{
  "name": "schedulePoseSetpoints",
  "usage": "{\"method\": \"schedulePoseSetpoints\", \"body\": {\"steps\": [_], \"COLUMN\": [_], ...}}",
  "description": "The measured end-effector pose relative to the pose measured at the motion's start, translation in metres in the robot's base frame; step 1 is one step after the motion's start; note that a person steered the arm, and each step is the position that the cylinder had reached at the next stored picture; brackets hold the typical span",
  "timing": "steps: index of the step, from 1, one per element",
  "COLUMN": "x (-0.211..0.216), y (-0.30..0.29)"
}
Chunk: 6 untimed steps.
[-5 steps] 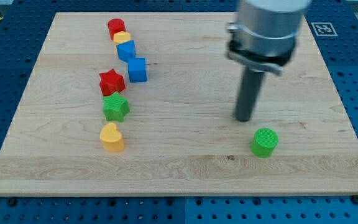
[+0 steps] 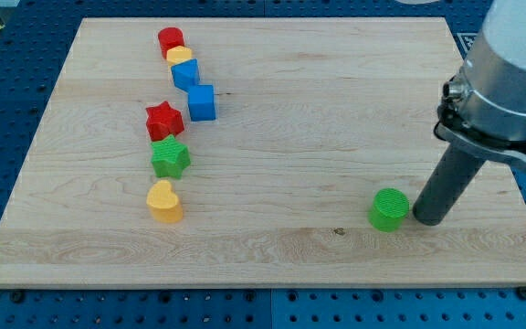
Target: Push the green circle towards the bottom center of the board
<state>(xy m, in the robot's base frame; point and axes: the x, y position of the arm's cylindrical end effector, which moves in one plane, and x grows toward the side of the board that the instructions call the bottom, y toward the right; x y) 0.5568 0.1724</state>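
Observation:
The green circle (image 2: 389, 209) lies on the wooden board (image 2: 299, 110) at the lower right. My tip (image 2: 426, 219) rests on the board just to the right of the green circle, almost touching its right side. The dark rod rises from the tip toward the view's upper right into the grey arm body.
A column of blocks stands on the board's left: a red block (image 2: 171, 40), a yellow block (image 2: 180, 56), two blue blocks (image 2: 186, 74) (image 2: 202, 102), a red star (image 2: 164, 121), a green star (image 2: 170, 158) and a yellow heart (image 2: 163, 202).
My tip has moved from behind and left of the green circle to its right side. The green circle has not moved.

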Motion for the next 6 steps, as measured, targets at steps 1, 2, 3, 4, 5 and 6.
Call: {"method": "schedulePoseSetpoints", "body": {"steps": [1,2,3,4,5,6], "x": [0.003,-0.008,-0.013,-0.017,-0.021,-0.021], "y": [-0.021,-0.03,-0.03,-0.031,-0.034,-0.043]}}
